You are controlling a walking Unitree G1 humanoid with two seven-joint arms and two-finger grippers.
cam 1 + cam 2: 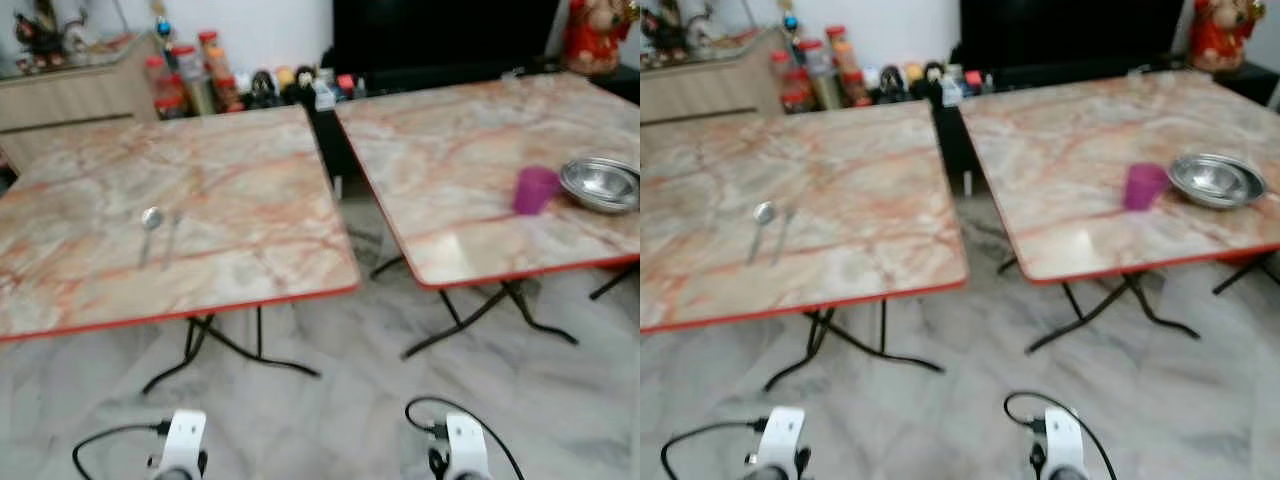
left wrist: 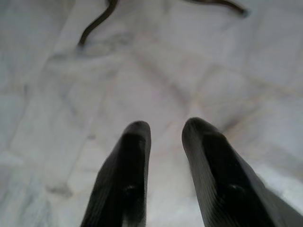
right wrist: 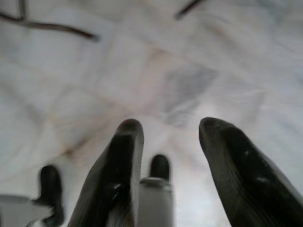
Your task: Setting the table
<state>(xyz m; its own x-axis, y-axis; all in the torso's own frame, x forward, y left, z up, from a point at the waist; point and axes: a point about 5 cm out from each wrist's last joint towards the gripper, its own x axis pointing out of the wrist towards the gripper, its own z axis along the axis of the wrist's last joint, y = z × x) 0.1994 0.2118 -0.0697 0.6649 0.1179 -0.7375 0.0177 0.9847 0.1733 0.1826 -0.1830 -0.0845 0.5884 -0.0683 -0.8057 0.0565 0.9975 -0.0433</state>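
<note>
Two marble-patterned folding tables with red edges stand side by side. On the left table (image 1: pixel 230 190) lie a metal spoon (image 1: pixel 150 222) and a thin utensil (image 1: pixel 170 240) beside it. Near the front right of the right table (image 1: pixel 450 140) stands a purple cup (image 1: pixel 535 190), with a steel bowl (image 1: pixel 600 184) close on its right. My left arm (image 1: pixel 183 440) and right arm (image 1: pixel 465 445) hang low in front of the tables. The left gripper (image 2: pixel 165 127) and right gripper (image 3: pixel 170 125) point at the floor, both open and empty.
A gap with black table legs (image 1: pixel 470 320) separates the two tables. Bottles and jars (image 1: pixel 195 75) stand by the far wall, next to a wooden cabinet (image 1: pixel 70 95). A dark TV unit (image 1: pixel 440 40) and a red figurine (image 1: pixel 597 35) stand behind the right table. Pale marble floor (image 1: pixel 330 420) lies before me.
</note>
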